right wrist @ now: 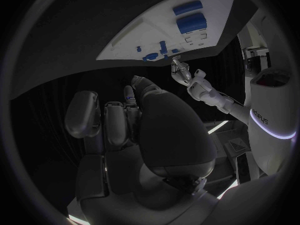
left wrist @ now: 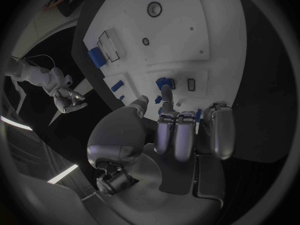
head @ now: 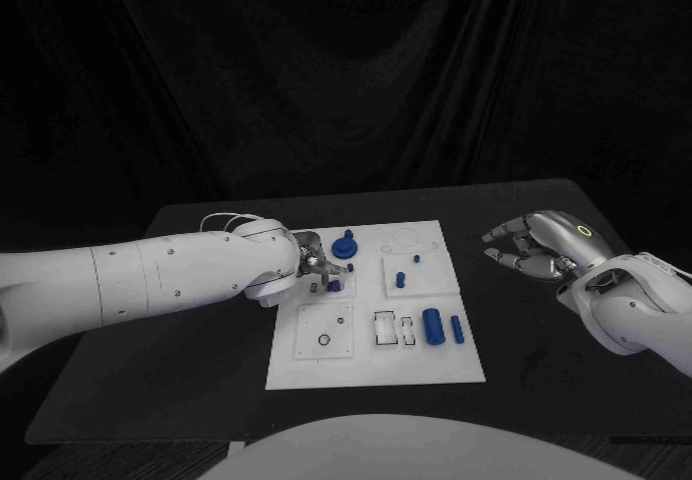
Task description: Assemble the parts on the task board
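The white task board [head: 433, 362] lies in the middle of the black table. My left hand [head: 320, 266] hangs over the board's far left part, beside a round blue part [head: 343, 245] and a small blue part [head: 333, 286]. In the left wrist view one fingertip [left wrist: 166, 92] nearly touches a blue part [left wrist: 164, 82] set in the board [left wrist: 181, 35]. A blue speck sits between thumb and finger; I cannot tell if it is pinched. My right hand [head: 537, 246] hovers right of the board, fingers curved and apart, holding nothing. The right wrist view shows that hand [right wrist: 144, 130] well away from the board [right wrist: 144, 35].
A blue cylinder [head: 431, 325] and a thin blue bar [head: 457, 329] lie near the board's front right, next to white blocks [head: 387, 328]. Small blue pieces [head: 398, 279] stand further back. Bare black table [head: 534, 340] surrounds the board.
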### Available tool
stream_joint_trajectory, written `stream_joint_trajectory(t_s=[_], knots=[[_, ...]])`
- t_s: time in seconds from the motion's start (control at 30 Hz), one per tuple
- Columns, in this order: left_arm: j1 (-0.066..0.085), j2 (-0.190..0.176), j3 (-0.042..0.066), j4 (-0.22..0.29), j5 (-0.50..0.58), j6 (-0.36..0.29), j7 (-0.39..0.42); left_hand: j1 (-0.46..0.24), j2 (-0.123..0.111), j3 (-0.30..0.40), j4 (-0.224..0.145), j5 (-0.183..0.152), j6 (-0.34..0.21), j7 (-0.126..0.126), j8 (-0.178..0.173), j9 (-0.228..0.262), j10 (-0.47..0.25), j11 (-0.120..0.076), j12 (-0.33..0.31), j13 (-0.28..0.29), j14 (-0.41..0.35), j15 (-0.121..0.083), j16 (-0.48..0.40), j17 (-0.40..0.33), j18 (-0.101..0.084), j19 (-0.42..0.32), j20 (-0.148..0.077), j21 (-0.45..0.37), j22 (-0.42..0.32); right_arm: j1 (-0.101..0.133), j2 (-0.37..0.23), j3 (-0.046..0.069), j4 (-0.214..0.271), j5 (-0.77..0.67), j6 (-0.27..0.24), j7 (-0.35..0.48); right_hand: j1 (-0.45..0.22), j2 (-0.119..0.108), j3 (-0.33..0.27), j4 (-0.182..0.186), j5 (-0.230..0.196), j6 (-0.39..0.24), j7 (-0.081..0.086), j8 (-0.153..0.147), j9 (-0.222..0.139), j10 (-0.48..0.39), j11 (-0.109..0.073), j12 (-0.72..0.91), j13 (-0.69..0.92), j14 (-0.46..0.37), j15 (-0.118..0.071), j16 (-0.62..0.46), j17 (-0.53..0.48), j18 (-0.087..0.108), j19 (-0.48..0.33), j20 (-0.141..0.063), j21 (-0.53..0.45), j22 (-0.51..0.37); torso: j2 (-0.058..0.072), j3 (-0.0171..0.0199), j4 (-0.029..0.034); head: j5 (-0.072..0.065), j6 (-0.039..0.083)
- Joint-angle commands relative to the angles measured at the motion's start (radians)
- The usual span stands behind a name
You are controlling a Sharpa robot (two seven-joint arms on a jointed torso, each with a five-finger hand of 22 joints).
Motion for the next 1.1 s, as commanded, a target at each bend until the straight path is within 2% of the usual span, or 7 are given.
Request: stream_joint_trajectory(t_s=[0.03,0.3,0.53,0.9,1.1], knots=[[0.003,0.004,0.001,-0.002,0.004,0.039,-0.019,-0.015,0.001,-0.011,0.010,-0.005,-0.005,-0.003,0.008,0.003,0.104,-0.006,0.004,0.263,0.106,-0.008,0.003,0.263,0.003,0.005,0.000,0.002,0.169,-0.004,-0.002,0.001,0.003,-0.002,0.004,-0.018,0.012,0.002,0.007,0.002,0.007,0.007,-0.003,-0.005,-0.001,-0.009,0.001,-0.005,-0.084,0.049,-0.004,-0.003,0.000,0.004,-0.006,0.002,-0.004,0.144,0.001,-0.0002,-0.0004,0.003,0.000],[0.002,0.015,0.001,-0.015,0.004,0.045,-0.012,-0.040,-0.003,-0.053,0.048,-0.007,-0.015,-0.001,-0.001,0.001,0.104,-0.005,0.004,0.263,0.106,-0.009,0.003,0.263,0.004,0.003,-0.001,-0.003,0.170,-0.005,-0.003,0.001,0.004,-0.002,0.004,-0.018,0.011,0.003,0.008,0.002,0.008,0.008,-0.003,-0.005,-0.001,-0.010,0.001,-0.007,-0.087,0.049,-0.004,-0.004,-0.001,0.004,-0.006,0.002,-0.004,0.144,0.001,0.0000,0.0013,0.001,0.000],[0.001,0.025,0.001,-0.028,0.004,0.043,0.005,-0.033,0.002,-0.059,0.053,-0.007,-0.022,0.002,-0.012,-0.006,0.104,-0.004,0.004,0.263,0.106,-0.008,0.003,0.263,0.004,0.002,-0.001,-0.004,0.170,-0.005,-0.003,0.001,0.004,-0.002,0.003,-0.018,0.010,0.004,0.009,0.003,0.009,0.008,-0.003,-0.006,-0.001,-0.010,0.001,-0.008,-0.088,0.049,-0.004,-0.003,-0.001,0.004,-0.006,0.002,-0.004,0.144,0.001,-0.0002,0.0006,-0.003,0.000],[-0.001,0.040,0.001,-0.050,0.004,0.056,0.016,-0.004,0.017,-0.058,0.047,-0.003,-0.025,0.005,-0.029,-0.019,0.104,0.000,0.004,0.263,0.106,-0.004,0.003,0.263,0.006,-0.002,0.002,-0.010,0.169,-0.005,-0.005,0.001,0.004,-0.002,0.000,-0.019,0.009,0.006,0.011,0.003,0.012,0.008,-0.004,-0.006,-0.002,-0.010,0.000,-0.010,-0.090,0.049,-0.004,-0.004,-0.002,0.004,-0.006,0.002,-0.005,0.144,0.000,-0.0003,-0.0020,0.001,0.000],[-0.003,0.053,0.000,-0.068,0.004,0.077,0.010,-0.003,0.019,-0.058,0.047,-0.003,-0.025,0.006,-0.030,-0.021,0.104,0.001,0.004,0.263,0.106,-0.003,0.003,0.263,0.007,-0.005,0.003,-0.015,0.167,-0.005,-0.003,0.001,0.003,-0.002,-0.001,-0.018,0.002,0.009,0.014,0.006,0.022,0.009,-0.004,-0.008,-0.003,-0.009,0.000,-0.010,-0.090,0.049,-0.005,-0.004,-0.002,0.004,-0.007,0.001,-0.006,0.144,0.000,-0.0002,-0.0009,-0.001,0.000]])
